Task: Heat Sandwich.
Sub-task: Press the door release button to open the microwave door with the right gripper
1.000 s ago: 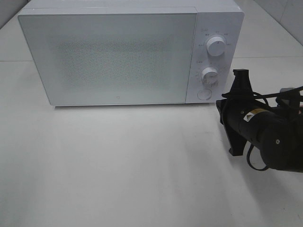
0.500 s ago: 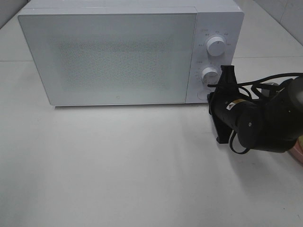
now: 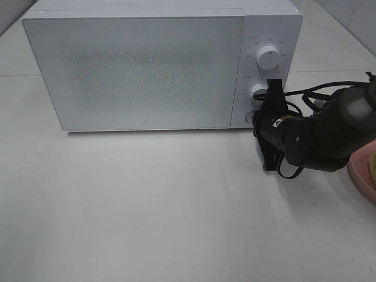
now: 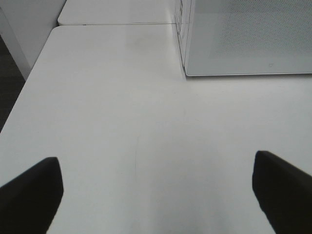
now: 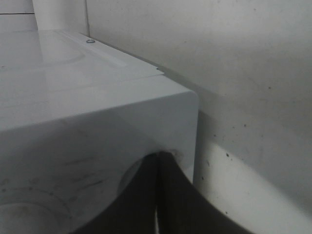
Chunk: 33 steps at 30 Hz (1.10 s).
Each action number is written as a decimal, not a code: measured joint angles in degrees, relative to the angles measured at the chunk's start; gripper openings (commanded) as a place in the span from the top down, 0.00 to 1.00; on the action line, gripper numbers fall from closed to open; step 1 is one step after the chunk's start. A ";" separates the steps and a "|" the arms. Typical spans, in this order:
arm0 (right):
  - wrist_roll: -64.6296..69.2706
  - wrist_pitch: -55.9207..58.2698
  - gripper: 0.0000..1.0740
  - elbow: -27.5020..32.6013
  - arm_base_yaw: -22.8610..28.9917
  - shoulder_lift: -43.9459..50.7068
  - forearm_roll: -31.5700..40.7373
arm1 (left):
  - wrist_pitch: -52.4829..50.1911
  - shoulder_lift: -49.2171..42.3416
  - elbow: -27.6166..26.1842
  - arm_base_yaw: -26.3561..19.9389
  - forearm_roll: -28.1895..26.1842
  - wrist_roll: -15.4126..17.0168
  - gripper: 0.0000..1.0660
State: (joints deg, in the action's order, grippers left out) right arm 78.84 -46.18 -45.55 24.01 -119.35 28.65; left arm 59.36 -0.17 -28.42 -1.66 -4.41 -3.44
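Observation:
The white microwave point(image 3: 141, 70) stands at the back with its door shut. My right gripper point(image 3: 257, 117) is shut, with its tips against the round button at the bottom of the control panel, below two dials point(image 3: 268, 57). In the right wrist view the closed fingertips point(image 5: 158, 158) touch the microwave's front near its corner. A pink plate point(image 3: 359, 176) shows at the right edge. A tan-green sliver of the sandwich point(image 3: 371, 164) lies on it, mostly out of frame. My left gripper point(image 4: 156, 163) is open and empty above the bare table, left of the microwave.
The white table point(image 3: 147, 205) stretches in front of the microwave. The right arm's black cables point(image 3: 311, 94) loop beside the control panel. The table's left edge point(image 4: 24, 92) drops off beside the left gripper.
My right arm has moved left and toward the microwave, bringing its shut tips onto the lower button. This uncovered the pink plate at the right edge.

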 measured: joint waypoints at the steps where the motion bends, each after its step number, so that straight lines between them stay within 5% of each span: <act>1: -0.06 0.23 1.00 -0.06 -0.06 0.00 0.00 | 0.00 0.00 0.00 0.00 0.00 0.00 0.05; 33: 2.69 -6.30 1.00 -2.69 1.03 -4.41 -0.46 | 0.00 0.00 0.00 0.00 0.00 0.00 0.05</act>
State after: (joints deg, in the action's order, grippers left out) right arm 81.53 -52.48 -48.24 25.04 -123.76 28.19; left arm 59.36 -0.17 -28.42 -1.66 -4.41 -3.44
